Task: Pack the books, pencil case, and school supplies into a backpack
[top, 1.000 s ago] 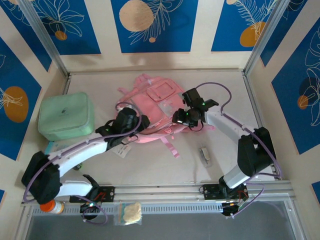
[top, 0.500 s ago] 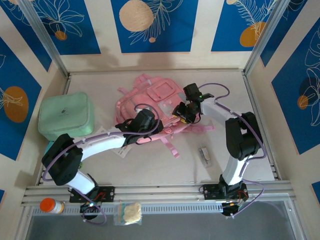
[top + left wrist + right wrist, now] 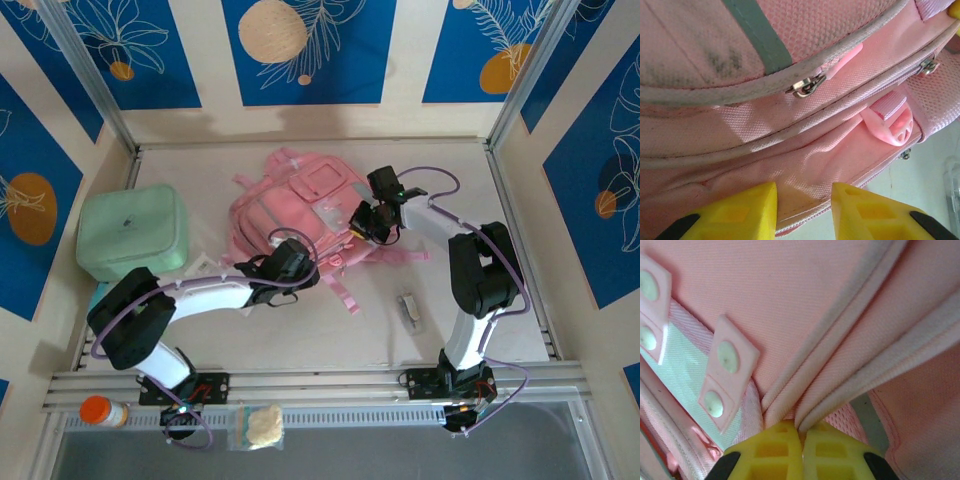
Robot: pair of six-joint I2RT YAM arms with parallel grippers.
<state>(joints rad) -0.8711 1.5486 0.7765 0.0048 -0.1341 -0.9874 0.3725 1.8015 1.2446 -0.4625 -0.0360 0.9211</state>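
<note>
Pink backpack [image 3: 290,208] lies flat toward the back middle of the table [image 3: 330,335], straps trailing toward the near edge. The left gripper [image 3: 300,258] sits at the bag's near side. In the left wrist view, the left gripper [image 3: 804,194] has its yellow fingers [image 3: 747,205] standing apart, with a fold of the backpack [image 3: 815,45] showing in the gap. I cannot tell whether that fold is pinched. A metal zip pull [image 3: 805,86] hangs just above the fold.

The right gripper [image 3: 362,222] is at the bag's right side. Seen from the right wrist, the right gripper [image 3: 800,432] has its fingertips pressed together on the piped seams of the backpack [image 3: 790,300].

A mint-green zip case [image 3: 133,232] rests by the left edge, well apart from the bag. The school supplies [image 3: 408,307], one small pale oblong, lie right of the middle in the front part of the table.
</note>
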